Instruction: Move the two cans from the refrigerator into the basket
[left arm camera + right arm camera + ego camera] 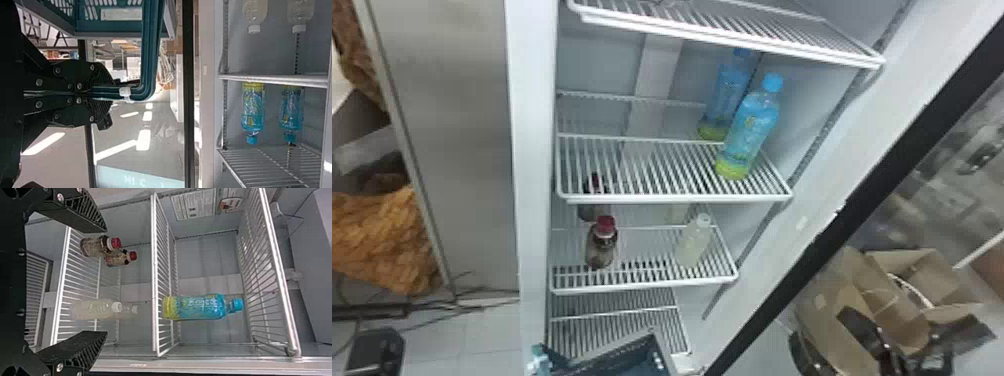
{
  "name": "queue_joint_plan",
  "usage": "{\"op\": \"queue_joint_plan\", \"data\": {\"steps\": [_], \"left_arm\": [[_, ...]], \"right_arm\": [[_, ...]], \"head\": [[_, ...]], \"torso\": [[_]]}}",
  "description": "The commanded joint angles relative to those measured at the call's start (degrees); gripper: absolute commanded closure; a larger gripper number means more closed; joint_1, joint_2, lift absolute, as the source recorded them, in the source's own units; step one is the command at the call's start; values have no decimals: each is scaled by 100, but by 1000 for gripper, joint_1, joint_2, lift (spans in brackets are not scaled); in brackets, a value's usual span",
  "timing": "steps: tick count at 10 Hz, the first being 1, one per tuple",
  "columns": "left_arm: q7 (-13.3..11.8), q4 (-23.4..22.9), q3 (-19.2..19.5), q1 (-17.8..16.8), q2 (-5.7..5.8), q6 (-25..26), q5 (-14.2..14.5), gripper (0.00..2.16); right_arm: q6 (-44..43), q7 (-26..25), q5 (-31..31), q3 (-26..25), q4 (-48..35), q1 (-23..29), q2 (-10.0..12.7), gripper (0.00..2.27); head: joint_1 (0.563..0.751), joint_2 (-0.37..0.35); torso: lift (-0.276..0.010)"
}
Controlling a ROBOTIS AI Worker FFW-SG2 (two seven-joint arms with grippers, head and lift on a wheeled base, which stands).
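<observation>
The left pincer is clenching the rounded basket handle; the right pincer is gaping, apparently clear of the wire shelf edge.

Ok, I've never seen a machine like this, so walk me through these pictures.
This is a two-armed robot at an open refrigerator. The head view looks forward and down from its head; each wrist view comes from a camera on that arm, turned sideways.

A blue bottle stands on one shelf; on the lower shelf stand a red-capped bottle and a pale bottle.

The left claw is closed on the handle of a teal basket. The right claw is open, holding nothing.
</observation>
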Motion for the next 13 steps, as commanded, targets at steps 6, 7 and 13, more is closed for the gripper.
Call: {"op": "queue_joint_plan", "data": {"steps": [6, 7, 13], "left_arm": [[-9, 0, 9, 2, -9, 3, 26, 1196], [-1, 0, 9, -12, -9, 3, 26, 1196], [-9, 0, 9, -12, -9, 3, 26, 1196]], "right_arm": [[-19, -1, 63, -20, -26, -35, 36, 128], [-19, -1, 74, -20, -11, -35, 36, 128], [-5, -1, 86, -8, 73, -92, 36, 128]], "head": [[695, -350], [695, -350], [695, -350]], "torso": [[-35], [-35], [-35]]}}
